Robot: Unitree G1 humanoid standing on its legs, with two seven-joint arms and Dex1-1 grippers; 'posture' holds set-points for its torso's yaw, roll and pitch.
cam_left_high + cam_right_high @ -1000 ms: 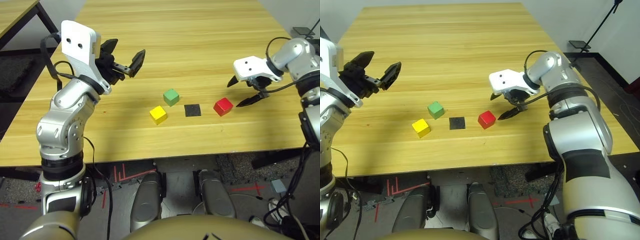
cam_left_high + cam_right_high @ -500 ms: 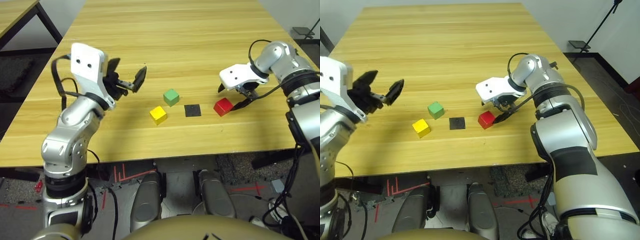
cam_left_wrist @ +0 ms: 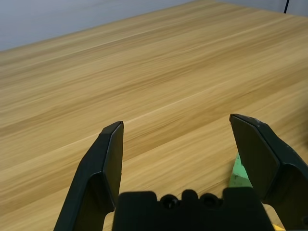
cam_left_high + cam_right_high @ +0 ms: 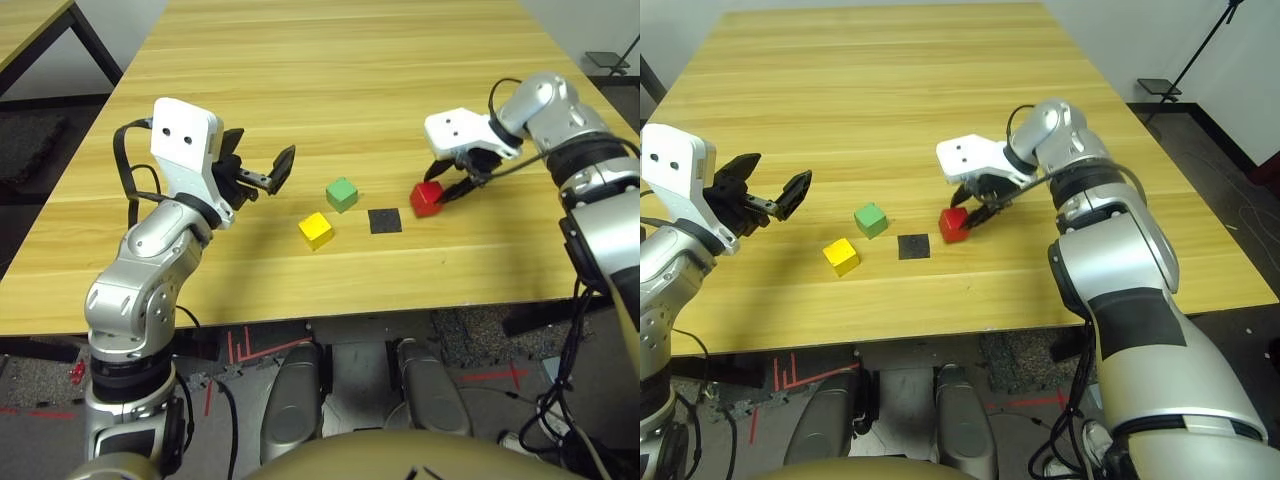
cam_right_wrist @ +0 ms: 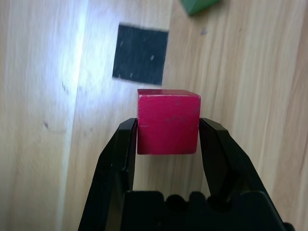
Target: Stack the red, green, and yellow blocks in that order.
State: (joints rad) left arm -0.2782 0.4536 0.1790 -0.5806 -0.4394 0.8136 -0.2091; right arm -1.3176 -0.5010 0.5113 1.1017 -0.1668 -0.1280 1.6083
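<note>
Right gripper (image 5: 168, 139) clenched on red block (image 5: 168, 121), jaws pressed to its two sides, just right of black square patch (image 4: 385, 220) on wooden tabletop (image 4: 350, 80). Green block (image 4: 342, 193) left of patch, yellow block (image 4: 316, 229) near it toward the front edge, both resting apart on tabletop. Left gripper (image 4: 262, 172) raised left of green block, jaws spread wide, nothing between them

Wooden table (image 4: 350, 60): blocks, black patch (image 4: 385, 220).
</note>
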